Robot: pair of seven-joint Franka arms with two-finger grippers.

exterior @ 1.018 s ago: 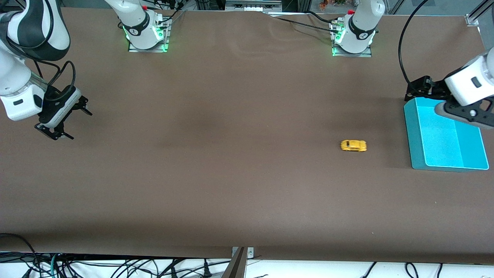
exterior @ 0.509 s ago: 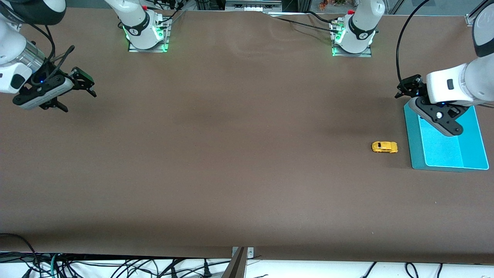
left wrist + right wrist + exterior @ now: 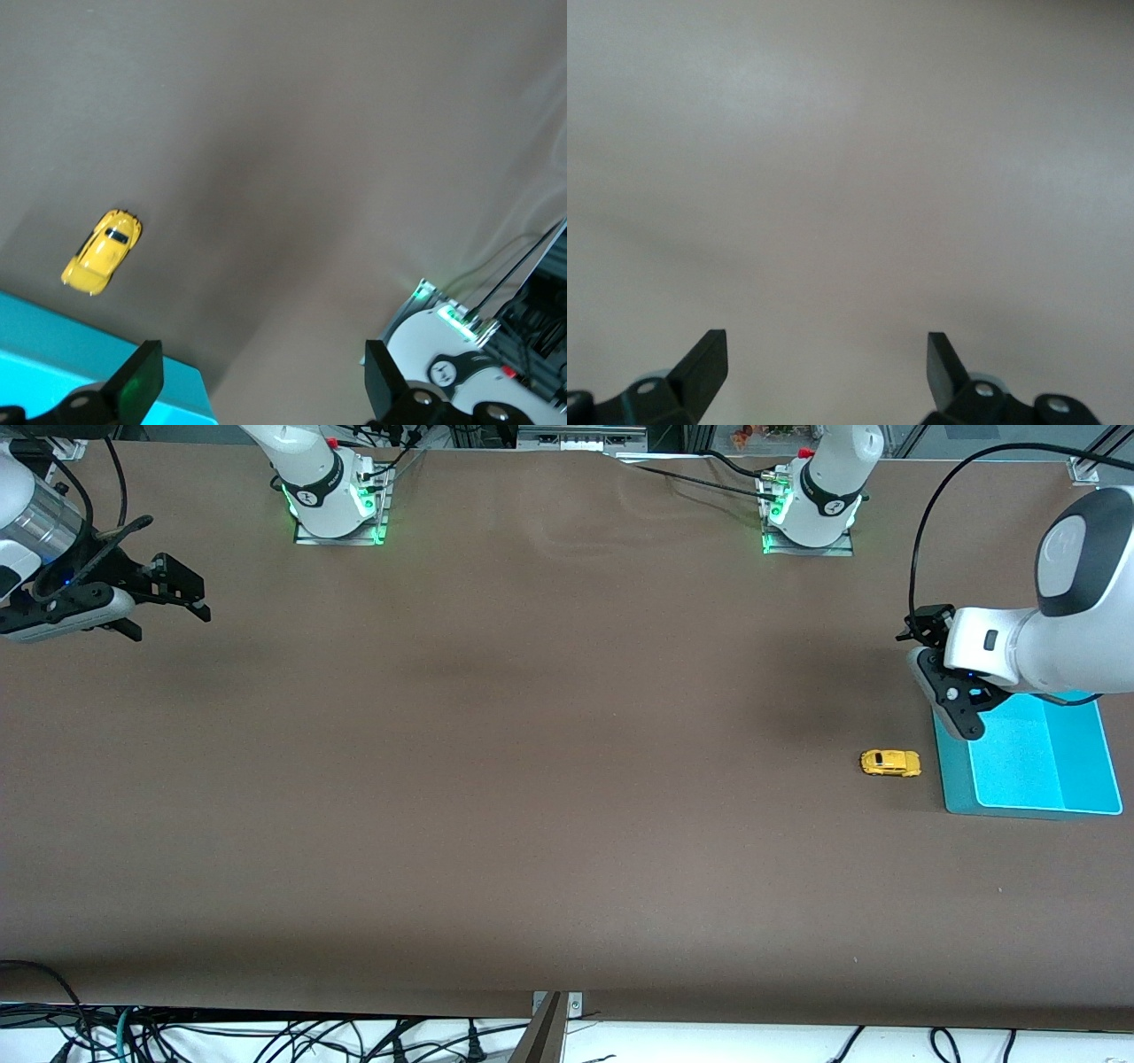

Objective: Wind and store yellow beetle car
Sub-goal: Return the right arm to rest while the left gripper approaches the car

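Observation:
The yellow beetle car (image 3: 890, 763) stands on the brown table right beside the teal tray (image 3: 952, 779), at the left arm's end. In the left wrist view the car (image 3: 100, 252) lies on bare table, well clear of the fingers, beside the tray's corner (image 3: 53, 350). My left gripper (image 3: 914, 631) is open and empty, up over the table at the tray's corner. In its own view (image 3: 262, 382) nothing is between the fingers. My right gripper (image 3: 197, 598) is open and empty over bare table at the right arm's end. Its own view (image 3: 824, 356) shows only table.
The two arm bases (image 3: 337, 500) (image 3: 808, 509) stand along the table's edge farthest from the front camera. The left arm's base also shows in the left wrist view (image 3: 452, 354). Cables hang below the table's near edge (image 3: 266, 1036).
The car rolled toward the left arm's end and stopped beside the tray. The left gripper moved from over the tray to its corner. The right gripper swung toward the bases' side.

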